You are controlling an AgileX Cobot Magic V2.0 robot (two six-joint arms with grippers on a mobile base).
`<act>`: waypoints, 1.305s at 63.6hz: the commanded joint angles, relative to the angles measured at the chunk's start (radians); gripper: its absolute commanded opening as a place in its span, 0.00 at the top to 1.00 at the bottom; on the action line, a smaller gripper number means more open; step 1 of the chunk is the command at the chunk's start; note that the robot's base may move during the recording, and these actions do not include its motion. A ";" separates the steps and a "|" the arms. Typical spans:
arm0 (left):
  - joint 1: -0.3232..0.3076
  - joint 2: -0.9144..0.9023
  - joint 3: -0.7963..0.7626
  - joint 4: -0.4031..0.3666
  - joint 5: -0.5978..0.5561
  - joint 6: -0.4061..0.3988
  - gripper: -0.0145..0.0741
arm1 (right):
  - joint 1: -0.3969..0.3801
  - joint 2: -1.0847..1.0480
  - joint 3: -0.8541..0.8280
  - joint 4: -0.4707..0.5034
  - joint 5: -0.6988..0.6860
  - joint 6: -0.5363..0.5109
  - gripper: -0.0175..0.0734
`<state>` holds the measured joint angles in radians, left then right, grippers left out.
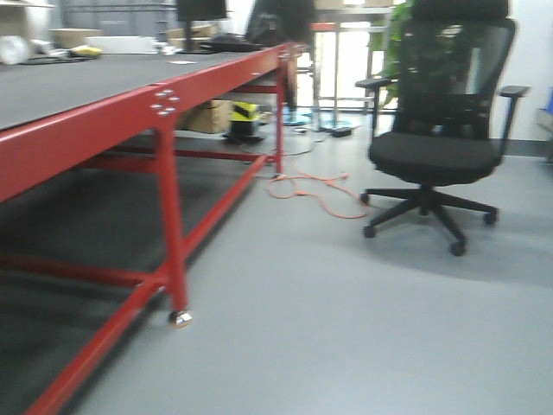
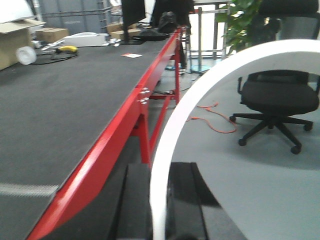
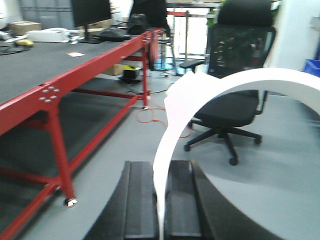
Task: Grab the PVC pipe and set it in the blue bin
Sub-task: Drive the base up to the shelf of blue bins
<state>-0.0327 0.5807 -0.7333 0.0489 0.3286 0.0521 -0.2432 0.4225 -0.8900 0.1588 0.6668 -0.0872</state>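
- In the left wrist view one pipe (image 2: 172, 130) is rising from between the fingers (image 2: 135, 200) of the left gripper (image 2: 160, 167). It is curving up and over to the right, and its far end is running out of frame.
- The hollow of this arc is facing down and to the right.
- The two black fingers are pressing on the foot of the arc from either side, so the left gripper is clamping the pipe.
- In the right wrist view one pipe (image 3: 175, 120) is likewise standing up between the fingers (image 3: 140, 200) of the right gripper (image 3: 161, 165) and bending over to the right.
- A flat tab (image 3: 187, 92) is jutting up at the arc's upper left. Blur is hiding any hole in it.
- The right gripper's fingers are closing tightly on the pipe's lower end.
- I cannot tell whether the two views are showing two pipes or the same one.
- Each held arc is hanging in the air over grey floor, beside one long red table (image 1: 164, 95).
- One black chair (image 1: 441, 147) is standing on the floor, well apart from the table.
- One orange cable (image 1: 311, 190) is lying between the chair and the table.
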 commanded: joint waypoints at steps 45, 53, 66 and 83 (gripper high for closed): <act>0.000 -0.005 0.001 -0.002 -0.032 -0.005 0.96 | -0.003 -0.004 -0.005 0.002 -0.025 -0.007 0.99; 0.000 -0.005 0.001 -0.002 -0.032 -0.005 0.96 | -0.003 -0.004 -0.005 0.002 -0.025 -0.007 0.99; 0.000 -0.005 0.001 -0.002 -0.032 -0.005 0.96 | -0.003 -0.004 -0.005 0.002 -0.025 -0.007 0.99; 0.000 -0.005 0.001 -0.002 -0.032 -0.005 0.96 | -0.003 -0.004 -0.005 0.002 -0.025 -0.007 0.99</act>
<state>-0.0327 0.5807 -0.7326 0.0489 0.3267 0.0521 -0.2432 0.4225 -0.8900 0.1604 0.6668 -0.0872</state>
